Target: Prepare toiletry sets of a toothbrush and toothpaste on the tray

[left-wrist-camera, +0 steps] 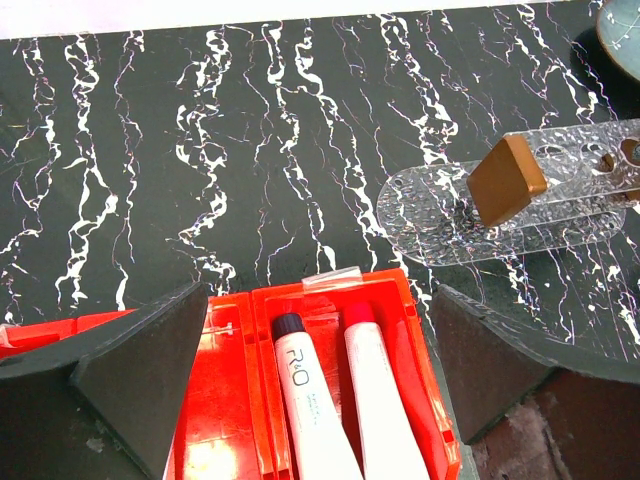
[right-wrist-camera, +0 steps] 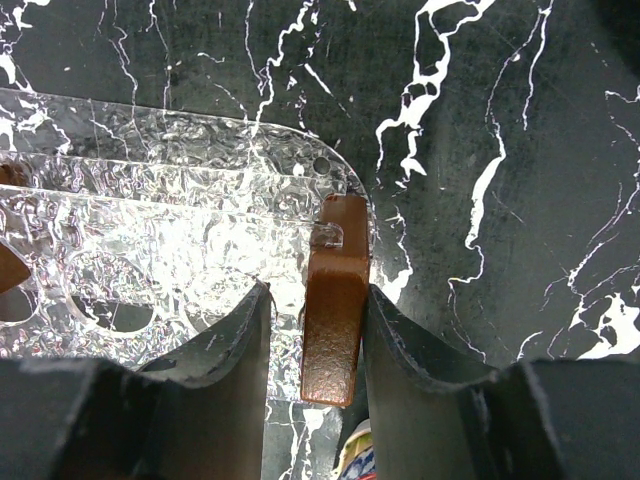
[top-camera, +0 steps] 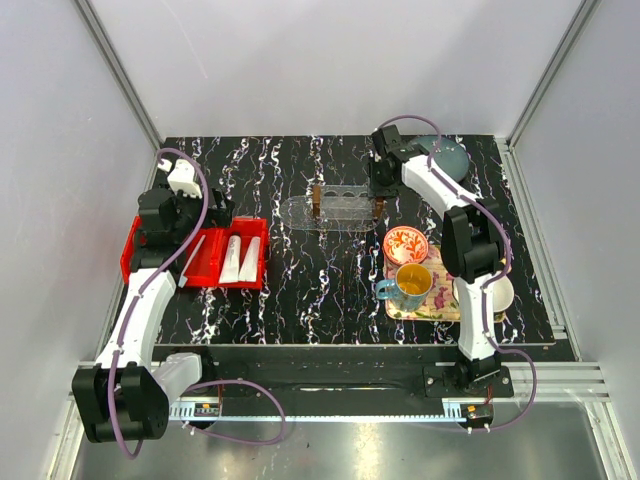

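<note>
The clear oval tray (top-camera: 345, 211) (left-wrist-camera: 440, 215) (right-wrist-camera: 150, 200) lies flat at mid-table, with a brown handle (right-wrist-camera: 335, 300) at each end. My right gripper (top-camera: 380, 195) (right-wrist-camera: 317, 290) straddles the right handle. Its right finger touches the handle and a gap shows at its left finger. Two white toothpaste tubes (top-camera: 244, 256) (left-wrist-camera: 305, 400) lie side by side in the right compartment of the red bin (top-camera: 130, 250) (left-wrist-camera: 415, 330). A pale toothbrush (top-camera: 192, 260) lies in a compartment to their left. My left gripper (top-camera: 188, 215) (left-wrist-camera: 320, 330) hangs wide open above the tubes, holding nothing.
A floral tray (top-camera: 440, 305) at the right holds a red patterned bowl (top-camera: 406, 243) and a yellow-and-blue mug (top-camera: 412, 285). A wide white dish (top-camera: 497, 292) sits at the right part of the tray. A grey-blue plate (top-camera: 450, 158) lies at the back right. Frame walls enclose the table.
</note>
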You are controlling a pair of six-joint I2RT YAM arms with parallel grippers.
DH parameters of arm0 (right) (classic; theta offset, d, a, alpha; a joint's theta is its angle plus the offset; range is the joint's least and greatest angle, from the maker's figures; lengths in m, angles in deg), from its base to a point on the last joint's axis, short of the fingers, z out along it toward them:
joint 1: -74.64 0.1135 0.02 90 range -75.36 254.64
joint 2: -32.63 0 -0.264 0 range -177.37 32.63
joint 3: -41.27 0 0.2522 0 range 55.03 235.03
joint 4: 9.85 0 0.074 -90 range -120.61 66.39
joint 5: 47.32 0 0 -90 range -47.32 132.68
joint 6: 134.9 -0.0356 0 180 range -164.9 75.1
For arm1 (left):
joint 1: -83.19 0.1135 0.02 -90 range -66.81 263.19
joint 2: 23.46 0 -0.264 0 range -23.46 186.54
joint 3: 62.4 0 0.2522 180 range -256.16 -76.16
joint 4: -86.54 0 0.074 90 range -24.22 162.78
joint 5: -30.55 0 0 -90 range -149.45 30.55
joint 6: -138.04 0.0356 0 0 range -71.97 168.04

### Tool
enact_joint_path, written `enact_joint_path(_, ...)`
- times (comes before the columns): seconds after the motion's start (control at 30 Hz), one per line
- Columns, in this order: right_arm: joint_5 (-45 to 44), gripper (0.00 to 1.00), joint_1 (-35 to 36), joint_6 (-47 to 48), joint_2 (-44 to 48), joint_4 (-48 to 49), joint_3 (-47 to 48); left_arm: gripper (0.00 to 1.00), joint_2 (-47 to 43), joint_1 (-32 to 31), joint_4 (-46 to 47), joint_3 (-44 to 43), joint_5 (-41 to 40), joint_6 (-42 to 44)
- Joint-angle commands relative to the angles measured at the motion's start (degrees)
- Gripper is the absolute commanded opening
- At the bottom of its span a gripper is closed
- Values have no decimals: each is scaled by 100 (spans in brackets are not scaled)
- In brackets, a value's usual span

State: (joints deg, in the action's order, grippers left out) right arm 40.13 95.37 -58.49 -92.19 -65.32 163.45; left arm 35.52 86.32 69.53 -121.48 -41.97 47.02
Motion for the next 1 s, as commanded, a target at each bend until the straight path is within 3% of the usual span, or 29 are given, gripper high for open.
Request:
enact_joint_path(0.0,-71,0,106,-145,36,295,320,99,-124,-15,298,14,-78,58)
enact_joint_path(0.97,-237,0,194,-312,317,559,-348,99,-220,-15,412,93,-69,40)
